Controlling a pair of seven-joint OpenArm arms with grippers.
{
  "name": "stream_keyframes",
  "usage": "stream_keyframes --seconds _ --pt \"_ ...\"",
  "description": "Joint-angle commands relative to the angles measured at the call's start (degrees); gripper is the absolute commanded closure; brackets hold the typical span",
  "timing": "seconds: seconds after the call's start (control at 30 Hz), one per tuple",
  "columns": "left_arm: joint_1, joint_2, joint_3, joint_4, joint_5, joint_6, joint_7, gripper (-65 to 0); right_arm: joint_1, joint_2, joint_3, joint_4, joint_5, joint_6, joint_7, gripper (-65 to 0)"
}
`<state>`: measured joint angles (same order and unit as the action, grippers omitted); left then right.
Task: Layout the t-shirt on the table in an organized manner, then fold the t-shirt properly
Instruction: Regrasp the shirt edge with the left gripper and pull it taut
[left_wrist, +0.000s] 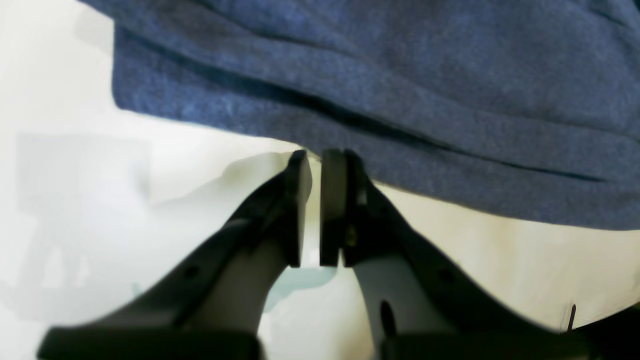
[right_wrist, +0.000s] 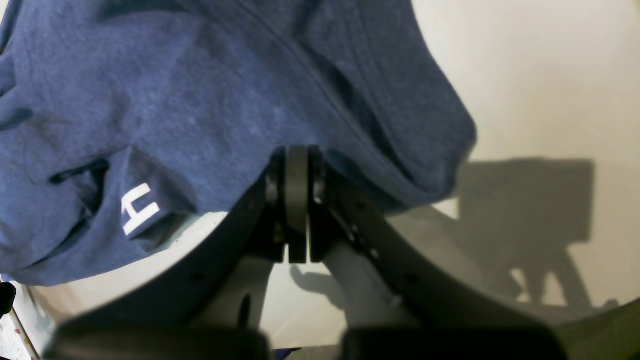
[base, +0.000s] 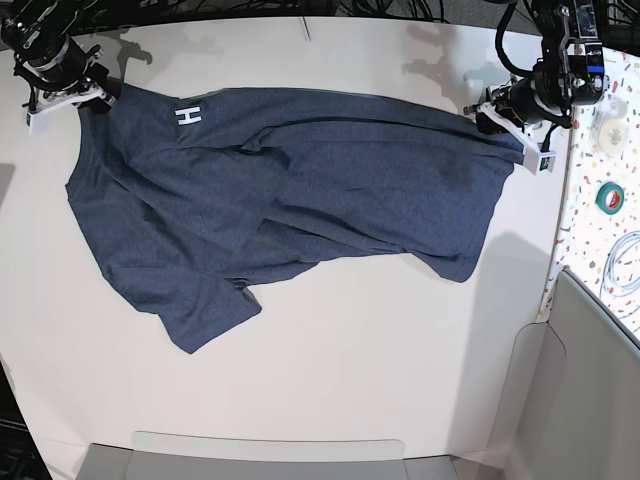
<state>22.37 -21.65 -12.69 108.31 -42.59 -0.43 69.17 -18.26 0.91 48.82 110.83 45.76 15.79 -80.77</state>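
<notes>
Fingers (right_wrist: 297, 165) of both arms are at the t-shirt (base: 290, 190) edges; layout is underway, and next it needs pulling taut onto the surface (base: 350, 350).

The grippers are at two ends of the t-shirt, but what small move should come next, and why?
Probably bring the left gripper gently onto the cloth to grip it. The left gripper and right gripper are each at an end of the t-shirt, but the left does not hold it, and the cloth between them lies in long creases on the table, with part of the edge folded over showing a white H.
</notes>
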Motion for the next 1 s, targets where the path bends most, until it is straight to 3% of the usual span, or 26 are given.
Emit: stream_keyframes --seconds 0.0,0.5,0.6,0.73,0.83,0.97 --pt "-0.4 -0.8 -0.4 0.7 -0.2 -0.1 -0.3 -4.0 0.0 0.6 0.2 1.0 0.9 0.2 0.8 0.0" --pt "-8.2 -0.8 -0.3 -5.8 -0.1 0.1 -1.0 -4.0 -0.1 0.6 0.2 0.9 0.9 0.2 0.8 0.0" --pt "-10.7 -0.6 -0.3 -6.8 3.2 0.2 -1.2 -4.0 0.0 0.6 0.2 0.9 0.9 0.2 0.8 0.0" --pt "-12.1 -0.5 -0.4 -11.9 9.1 0.2 -7.4 -4.0 0.1 0.6 0.2 0.9 0.9 0.2 0.8 0.0" --pt "-12.0 -0.6 -0.5 -13.8 9.8 0.2 -11.1 -4.0 0.0 0.6 0.3 0.8 0.9 0.2 0.8 0.0" --pt "-11.2 -0.5 -2.7 -13.8 9.7 0.2 -10.1 -4.0 0.1 0.6 0.3 0.8 0.9 0.2 0.8 0.0"
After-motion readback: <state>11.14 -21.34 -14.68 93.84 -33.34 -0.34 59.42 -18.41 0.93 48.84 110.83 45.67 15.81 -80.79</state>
